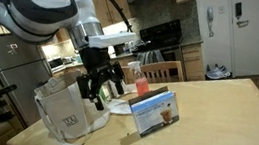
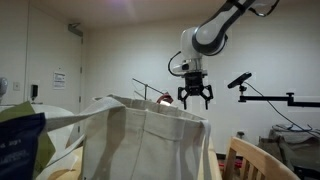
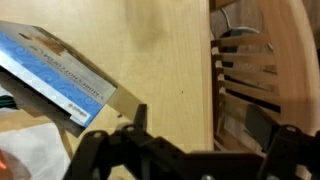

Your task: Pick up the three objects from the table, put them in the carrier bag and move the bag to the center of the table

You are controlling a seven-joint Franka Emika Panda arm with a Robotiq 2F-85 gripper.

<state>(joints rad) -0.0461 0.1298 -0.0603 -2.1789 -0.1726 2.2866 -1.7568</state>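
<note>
– Wrist view, from the left: what is there?

– At the left is the light-blue carton [image 3: 60, 75] with the drink picture, on the table [image 3: 170, 60]. At the right edge is a wooden chair [image 3: 250, 85], beside the table. The gripper [image 3: 198, 128] comes in at the bottom, its jaws wide apart and nothing between them.

– And in an exterior view?

– At the left the carrier bag [image 1: 68, 117] stands on the table, mouth upward. Just right of it the gripper hangs above the table, empty. Then comes the pink-red bottle [image 1: 140, 83]. Further right is the carton, which seems to stand on its edge, a little tilted.

– Which step is it?

– I think it is the reach for the carton. The inside of the bag is hidden, and the red-and-white packet and the pale item I cannot make out.

– How to do it well?

– Go right and down, and turn the jaws across the thin side of the carton, not its broad face. Close gently, because it may tip over. Keep away from the bottle, and lift high enough to pass the rim of the bag.
</note>
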